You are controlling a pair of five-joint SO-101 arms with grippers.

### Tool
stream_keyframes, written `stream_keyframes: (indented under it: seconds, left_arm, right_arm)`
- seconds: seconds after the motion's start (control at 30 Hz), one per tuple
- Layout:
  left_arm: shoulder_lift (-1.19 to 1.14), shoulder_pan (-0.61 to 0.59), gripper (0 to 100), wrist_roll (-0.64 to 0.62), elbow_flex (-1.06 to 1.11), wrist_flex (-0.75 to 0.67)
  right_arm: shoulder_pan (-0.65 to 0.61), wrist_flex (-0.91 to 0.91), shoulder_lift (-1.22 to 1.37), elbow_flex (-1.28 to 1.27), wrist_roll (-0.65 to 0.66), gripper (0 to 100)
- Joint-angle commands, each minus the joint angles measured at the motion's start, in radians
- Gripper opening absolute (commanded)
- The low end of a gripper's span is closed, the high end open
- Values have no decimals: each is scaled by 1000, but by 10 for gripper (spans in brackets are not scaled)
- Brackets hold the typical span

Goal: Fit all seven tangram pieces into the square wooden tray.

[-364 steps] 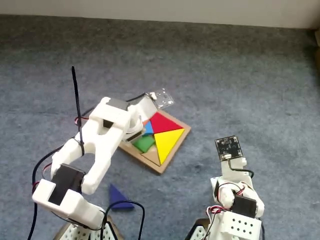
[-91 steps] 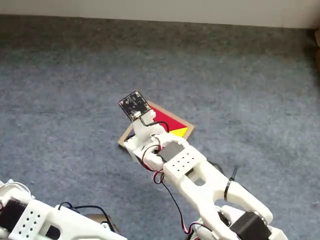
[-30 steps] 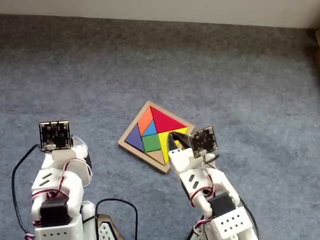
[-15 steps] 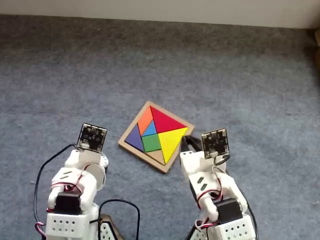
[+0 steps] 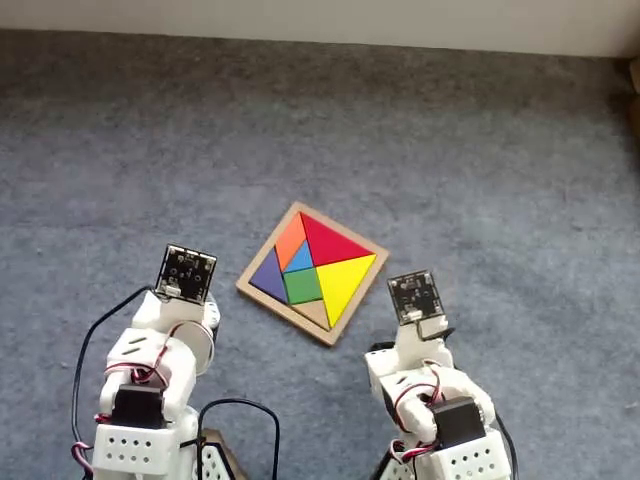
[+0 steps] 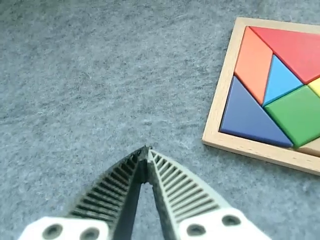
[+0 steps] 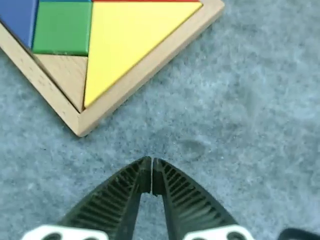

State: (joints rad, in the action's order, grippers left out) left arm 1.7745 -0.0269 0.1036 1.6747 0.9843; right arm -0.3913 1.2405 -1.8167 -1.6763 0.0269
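A grey-blue carpeted surface [image 5: 480, 150] carries everything, and a pale wall strip [image 5: 320, 20] runs along its far edge, well apart from the tray. The square wooden tray [image 5: 283, 316] lies flat near the middle of the surface, with one corner turned toward the arms. Inside the tray, a red triangle [image 5: 325, 243] and a yellow triangle [image 5: 342, 280] touch along one edge. Beside them are an orange piece [image 5: 291, 243], a small light blue triangle [image 5: 298, 260], a green square [image 5: 303, 287] and a dark blue triangle [image 5: 270, 280], all lying flat and close together. At the tray's corner nearest the arms there is a wood-coloured triangle [image 5: 316, 313]; I cannot tell if it is a piece or the bare tray bottom. The left claw [image 6: 146, 150] is over the carpet, near the tray's edge that borders the dark blue triangle, with its tips pressed together and nothing between them. The right claw [image 7: 151, 160] is over the carpet near the tray's corner with the wood-coloured triangle, also closed and without load.
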Motion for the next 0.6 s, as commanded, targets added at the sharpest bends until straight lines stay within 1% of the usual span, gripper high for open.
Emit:
stream_keyframes:
  seconds: [0.0,0.1,0.17,0.57]
  left_arm:
    - [41,15,5,9,21,144]
    - [41,10,5,9,21,279]
    - [41,10,5,9,21,327]
    - [41,10,5,9,21,334]
  right_arm:
    - [12,8,-18,-148,8,22]
    - [12,8,-18,-148,8,22]
    - [12,8,-18,-148,8,22]
    - [12,8,-18,-148,8,22]
